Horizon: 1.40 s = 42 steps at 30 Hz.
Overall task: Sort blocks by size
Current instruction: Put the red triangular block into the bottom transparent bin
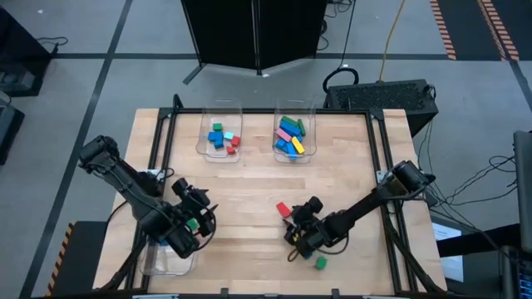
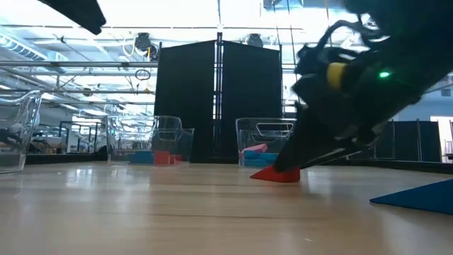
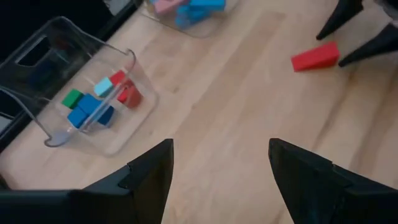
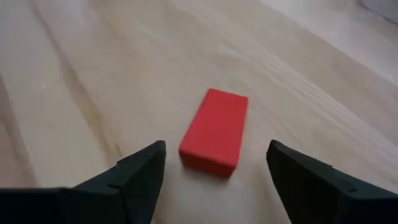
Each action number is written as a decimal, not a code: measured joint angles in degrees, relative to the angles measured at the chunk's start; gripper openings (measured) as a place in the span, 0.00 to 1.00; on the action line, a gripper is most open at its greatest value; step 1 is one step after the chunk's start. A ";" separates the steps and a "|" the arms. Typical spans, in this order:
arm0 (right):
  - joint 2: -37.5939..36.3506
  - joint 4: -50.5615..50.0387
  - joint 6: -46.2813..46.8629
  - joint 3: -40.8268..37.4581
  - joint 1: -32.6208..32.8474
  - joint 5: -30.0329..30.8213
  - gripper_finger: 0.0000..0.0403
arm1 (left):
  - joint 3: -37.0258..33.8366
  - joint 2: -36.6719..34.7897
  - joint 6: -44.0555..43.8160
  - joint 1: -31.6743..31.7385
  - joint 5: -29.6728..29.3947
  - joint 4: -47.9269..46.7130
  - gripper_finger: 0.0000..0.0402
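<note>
**Red block lies free ahead of spread right fingers**

The right gripper (image 4: pixel 214 171) has its fingers wide apart, gripping nothing; the red block (image 4: pixel 214 130) lies flat on the wooden table (image 1: pixel 249 183) just ahead. The left gripper (image 3: pixel 217 165), open and empty, hovers near a clear bin (image 1: pixel 170 259).

The desk (image 4: pixel 93 74) is pale wood with a visible grain and a smooth, faintly satin finish. Between the right fingers (image 4: pixel 140 177), which look like matt black plastic, the red block (image 4: pixel 214 130) is smooth and matt. The bins (image 3: pixel 93 93) are clear glossy plastic.
</note>
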 joint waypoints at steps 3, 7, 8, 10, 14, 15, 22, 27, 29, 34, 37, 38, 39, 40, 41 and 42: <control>0.00 1.43 -1.55 0.01 -1.92 -3.17 0.68 | 0.00 0.00 0.28 1.25 -0.58 0.01 0.65; 0.00 1.31 -2.93 0.01 -2.91 -4.86 0.65 | 0.00 0.00 4.20 2.14 -4.32 2.02 0.65; 0.00 1.30 -2.98 0.01 -2.93 -4.89 0.64 | 0.00 0.00 5.30 2.27 -5.87 3.07 0.65; 0.00 1.29 -3.02 0.01 -2.97 -4.85 0.60 | 0.00 0.00 7.88 2.67 -8.10 5.44 0.65; 0.00 1.30 -3.90 0.01 -3.66 -4.83 0.51 | 0.00 0.00 13.98 3.51 -9.36 10.44 0.65; 0.00 1.29 -4.54 0.01 -3.92 -4.76 0.49 | 0.00 0.00 15.54 3.77 -9.53 11.66 0.65; 0.00 1.33 -8.11 0.01 -4.99 -4.61 0.38 | -0.21 2.10 23.88 4.78 -13.49 14.70 0.65; 0.00 1.37 -10.35 0.01 -5.09 -4.45 0.34 | -1.34 4.83 23.72 4.80 -17.97 14.81 0.65; 0.00 1.37 -10.53 0.01 -5.09 -4.47 0.33 | -1.40 5.86 23.66 4.98 -18.63 14.83 0.65; 0.00 2.12 -10.78 0.01 -3.92 -4.62 0.33 | -1.40 8.77 23.93 5.82 -18.87 14.83 0.65; -0.38 3.78 -11.59 0.01 -3.16 -6.24 0.33 | -1.40 10.91 25.04 6.22 -18.43 15.02 0.65; -0.81 4.71 -12.25 0.01 -3.00 -7.31 0.33 | -1.40 11.74 26.15 6.26 -17.96 15.47 0.65; -1.39 5.40 -13.00 0.01 -2.95 -8.08 0.33 | -1.40 12.54 27.57 6.26 -17.41 16.11 0.65; -2.05 6.09 -13.76 0.01 -2.95 -8.60 0.33 | -1.40 13.21 29.45 6.26 -16.37 17.08 0.65; -2.82 6.89 -14.54 0.01 -2.95 -9.31 0.33 | -1.40 13.84 31.51 6.26 -15.16 18.50 0.65; -3.66 7.39 -15.17 0.01 -2.95 -9.78 0.33 | -1.40 14.27 33.99 6.26 -13.92 20.20 0.65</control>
